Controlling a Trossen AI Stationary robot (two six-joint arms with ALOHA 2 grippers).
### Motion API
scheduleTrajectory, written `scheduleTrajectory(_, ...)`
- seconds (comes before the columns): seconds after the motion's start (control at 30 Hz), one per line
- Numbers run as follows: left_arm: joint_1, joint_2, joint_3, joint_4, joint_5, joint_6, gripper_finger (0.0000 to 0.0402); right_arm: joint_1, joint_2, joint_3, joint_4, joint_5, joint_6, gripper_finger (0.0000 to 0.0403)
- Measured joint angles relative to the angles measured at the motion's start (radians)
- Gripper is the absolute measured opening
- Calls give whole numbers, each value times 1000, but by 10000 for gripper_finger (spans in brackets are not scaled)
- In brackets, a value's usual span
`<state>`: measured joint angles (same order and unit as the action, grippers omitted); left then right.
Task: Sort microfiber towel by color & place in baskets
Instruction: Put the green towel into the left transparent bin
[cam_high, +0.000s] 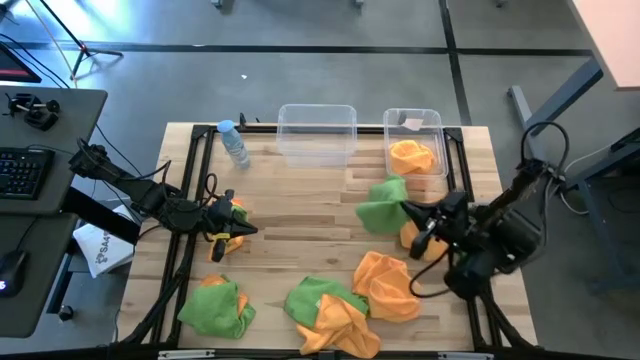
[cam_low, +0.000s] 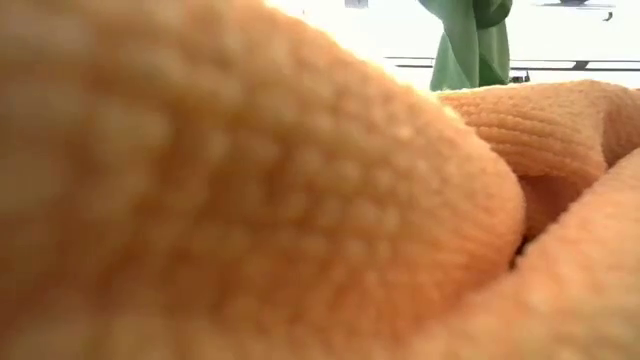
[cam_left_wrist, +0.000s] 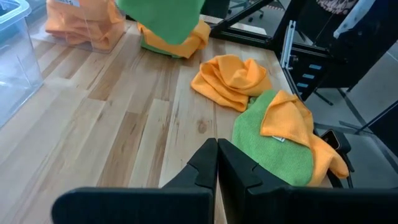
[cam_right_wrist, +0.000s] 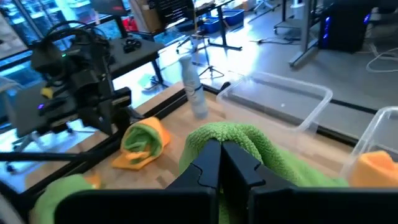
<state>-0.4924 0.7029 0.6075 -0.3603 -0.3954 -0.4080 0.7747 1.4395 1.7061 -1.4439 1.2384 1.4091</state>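
Observation:
My right gripper (cam_high: 408, 212) is shut on a green towel (cam_high: 383, 205), held above the table's right half in front of the narrower basket (cam_high: 440, 125). That basket holds an orange towel (cam_high: 412, 157). The wider basket (cam_high: 317, 112) stands to its left. The green towel also hangs in the low view (cam_low: 465, 40) and the left wrist view (cam_left_wrist: 161, 18). My left gripper (cam_high: 243, 228) is shut on nothing at the table's left-middle, beside a small green-and-orange towel (cam_right_wrist: 140, 143). My right gripper pinches a bunched fold of the green towel (cam_right_wrist: 217, 134) between its two fingers. The towel is lifted clear of the table and hangs below the fingers, slack. One layer or several, I cannot tell.
An orange towel (cam_high: 415, 240) lies under my right arm, and another (cam_high: 385, 285) lies nearer the front. A green-and-orange pile (cam_high: 330, 312) and a green towel with orange (cam_high: 215, 305) lie along the near edge. A water bottle (cam_high: 235, 145) stands at far left. An orange towel (cam_low: 250, 200) blocks the low view.

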Motion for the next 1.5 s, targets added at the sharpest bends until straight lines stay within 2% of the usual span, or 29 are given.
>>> scheduleTrajectory(0.1, 0, 1, 0, 0, 0, 1, 0, -75, 0, 0, 131, -21, -185, 0)
scheduleTrajectory(0.2, 1, 1, 0, 0, -6, 0, 0, -182, 0, 0, 292, -111, -414, 0)
scheduleTrajectory(0.3, 1, 1, 0, 0, -33, 1, 0, -312, 0, 0, 477, -235, -663, 0)
scheduleTrajectory(0.4, 1, 1, 0, 8, -63, 16, 0, -456, 0, 0, 678, -406, -908, 0)
scheduleTrajectory(0.53, 1, 1, 0, 20, -94, 26, 0, -653, 1, 0, 901, -601, -1087, 0)
scheduleTrajectory(0.67, 1, 1, 0, 20, -113, 17, 0, -830, 1, 0, 972, -750, -1127, 0)
scheduleTrajectory(0.8, 1, 1, 0, 22, -121, 17, 0, -976, 42, 0, 1012, -894, -1082, 0)
scheduleTrajectory(0.93, 1, 1, 0, 23, -189, 17, 0, -1058, 140, 0, 1140, -1087, -1076, 0)
scheduleTrajectory(1.0, 1, 1, 0, 22, -222, 17, 0, -1083, 192, 0, 1194, -1136, -1073, 0)
scheduleTrajectory(1.2, 1, 1, 0, 22, -257, 17, 0, -1147, 289, 0, 1214, -1135, -1035, 0)
scheduleTrajectory(1.33, 1, 1, 0, 17, -287, 17, 0, -1177, 303, 0, 1131, -1128, -985, 0)
scheduleTrajectory(1.5, 3, 0, 0, 6, -371, 18, 0, -1204, 321, 0, 1051, -1057, -947, 0)
